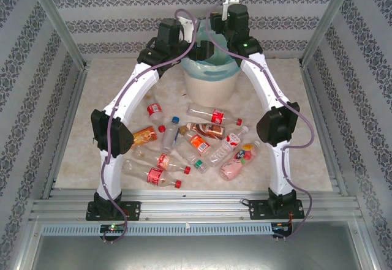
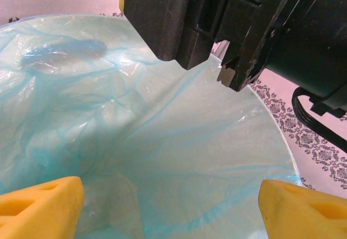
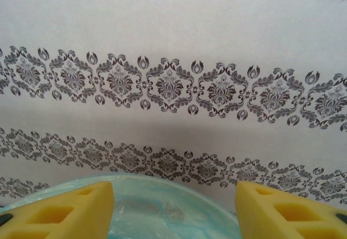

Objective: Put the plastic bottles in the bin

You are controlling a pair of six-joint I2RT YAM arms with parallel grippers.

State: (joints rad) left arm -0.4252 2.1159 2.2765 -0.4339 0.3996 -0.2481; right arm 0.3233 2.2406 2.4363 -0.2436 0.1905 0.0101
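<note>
The bin (image 1: 211, 87), a cream bucket with a turquoise liner, stands at the back centre of the table. Both arms reach over it. My left gripper (image 2: 171, 209) hangs above the bin's mouth, its yellow fingers (image 2: 40, 206) wide apart with nothing but the liner (image 2: 162, 141) between them. My right gripper (image 3: 174, 209) is open and empty too, pointing over the bin's far rim (image 3: 173, 193) toward the wall. Several plastic bottles (image 1: 202, 141) lie scattered on the table between the arm bases, among them one with pink contents (image 1: 237, 163) and a red-capped one (image 1: 155, 111).
The right arm's black wrist housing (image 2: 227, 22) hangs close in front of my left gripper over the bin. Patterned walls (image 3: 173, 82) enclose the table on three sides, the back one just behind the bin. Aluminium rails (image 1: 196, 206) run along the near edge.
</note>
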